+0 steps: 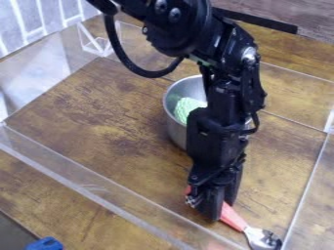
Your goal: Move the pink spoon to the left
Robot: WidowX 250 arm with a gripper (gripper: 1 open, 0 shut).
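The pink spoon (233,218) lies on the wooden table near the front right. Its salmon handle runs diagonally, and its shiny metal bowl (263,237) sits by the bottom edge. My gripper (216,198) points straight down over the upper end of the handle. Its dark fingers (200,198) have drawn in against the handle, and a bit of pink shows between them. The arm hides the top of the handle.
A steel pot (174,109) with a green object (190,97) inside stands just behind the arm. Clear acrylic walls (104,174) enclose the wooden table on the front and sides. A blue item (46,244) lies outside the front wall at the bottom left.
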